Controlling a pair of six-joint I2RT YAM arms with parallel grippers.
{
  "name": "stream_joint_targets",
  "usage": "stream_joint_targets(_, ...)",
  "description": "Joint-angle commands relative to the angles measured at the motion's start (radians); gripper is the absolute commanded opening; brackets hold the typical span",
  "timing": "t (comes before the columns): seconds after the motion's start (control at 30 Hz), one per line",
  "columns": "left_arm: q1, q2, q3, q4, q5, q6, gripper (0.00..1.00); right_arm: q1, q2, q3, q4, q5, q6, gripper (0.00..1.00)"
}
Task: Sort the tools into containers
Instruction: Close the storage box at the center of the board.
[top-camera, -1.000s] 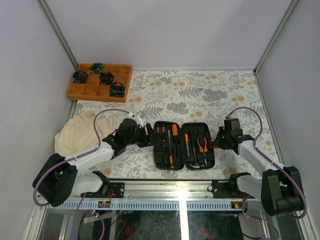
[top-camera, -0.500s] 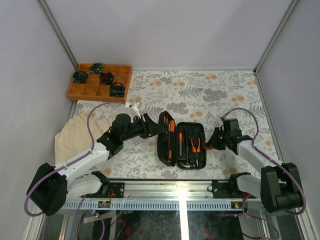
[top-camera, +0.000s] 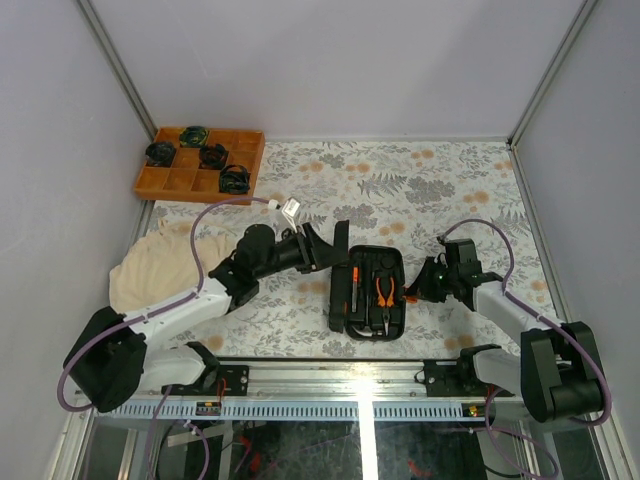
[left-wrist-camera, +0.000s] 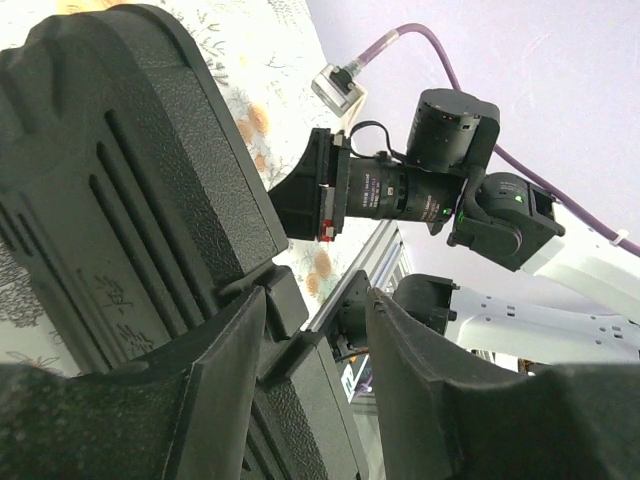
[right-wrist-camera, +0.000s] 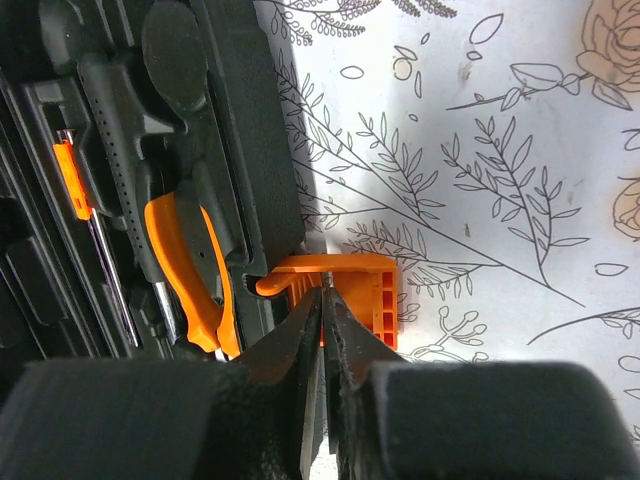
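The black tool case (top-camera: 392, 262) lies near the table's front middle. Its lid (top-camera: 340, 243) stands nearly upright over the base. Orange-handled pliers (top-camera: 383, 290) and a screwdriver (top-camera: 355, 278) sit in the base slots. My left gripper (top-camera: 322, 250) is open and rests against the lid's outer face (left-wrist-camera: 120, 200); its jaws (left-wrist-camera: 315, 300) straddle the lid's edge. My right gripper (top-camera: 418, 287) is shut at the case's right side. In the right wrist view its tips (right-wrist-camera: 327, 295) press on the orange latch (right-wrist-camera: 370, 290), beside the pliers (right-wrist-camera: 175, 260) and a thin screwdriver (right-wrist-camera: 75, 180).
An orange gridded tray (top-camera: 150, 183) with round black-green coiled items stands at the back left. A cream cloth (top-camera: 150, 270) lies under my left arm. Grey walls close in the left, right and back. A metal rail (top-camera: 330, 375) runs along the front edge.
The lid has swung from lying flat open to nearly upright, pushed rightward by my left gripper. The case has slid a little to the left. My right gripper has stayed at the latch.
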Motion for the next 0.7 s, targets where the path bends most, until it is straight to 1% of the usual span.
stream_joint_targets(0.0, -0.035, 0.06, 0.031, -0.025, 0.024, 0.008, 0.44, 0.024, 0.009, 0.008, 0.052, -0.111, 0.032, 0.11)
stream_joint_targets(0.27, -0.106, 0.169, 0.107, -0.023, -0.008, 0.03, 0.44, 0.023, 0.004, 0.025, 0.051, -0.105, 0.04, 0.11)
stream_joint_targets(0.4, -0.156, 0.262, 0.131, -0.002, -0.041, 0.043, 0.43, 0.023, -0.004, 0.028, 0.049, -0.093, 0.046, 0.12)
stream_joint_targets(0.53, -0.199, 0.376, 0.13, 0.04, -0.051, 0.048, 0.41, 0.023, -0.008, 0.033, 0.044, -0.087, 0.048, 0.12)
stream_joint_targets(0.67, -0.222, 0.458, 0.105, 0.085, -0.055, 0.038, 0.41, 0.023, -0.017, 0.032, 0.037, -0.076, 0.048, 0.12)
